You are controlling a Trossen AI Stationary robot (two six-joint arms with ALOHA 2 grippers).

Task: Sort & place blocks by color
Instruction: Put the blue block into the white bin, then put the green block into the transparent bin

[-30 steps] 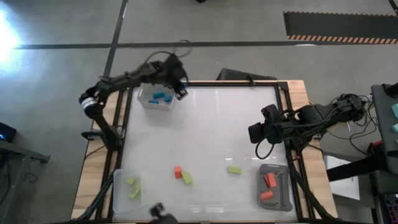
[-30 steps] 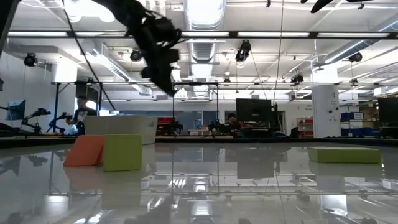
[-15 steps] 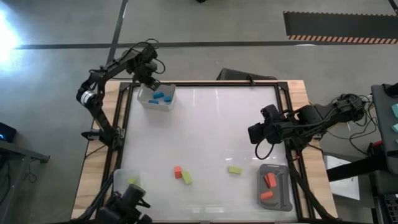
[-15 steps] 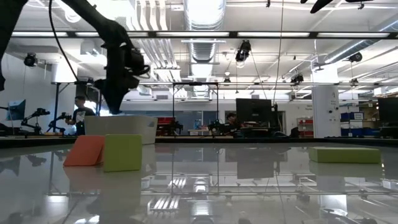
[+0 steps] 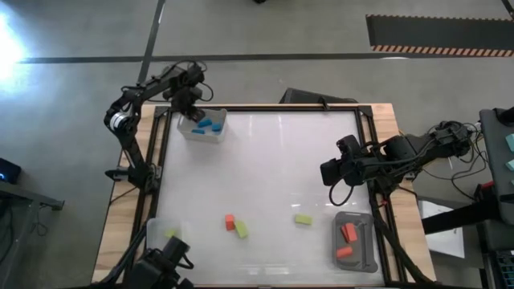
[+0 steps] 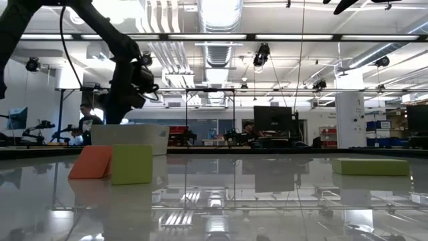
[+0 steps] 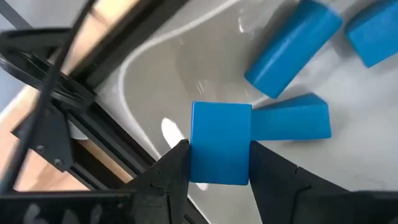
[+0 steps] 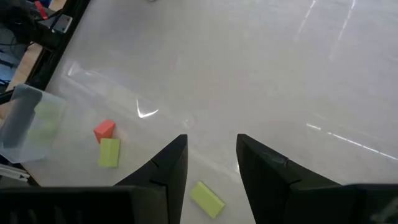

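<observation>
Release position: my left gripper [image 7: 219,163] clamps a blue block [image 7: 220,143] directly above the clear tray [image 5: 186,131], beside three blue blocks [image 5: 210,125]. My right gripper [image 8: 210,163], fingers apart and empty, waits nearest the yellow-green block [image 5: 303,218].

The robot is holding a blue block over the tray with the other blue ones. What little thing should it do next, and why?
Probably open its fingers and let go. The left gripper is shut on a blue block right above the clear tray where other blue blocks already lie, so dropping it there keeps the blues together. The right gripper waits open over the table.
</observation>
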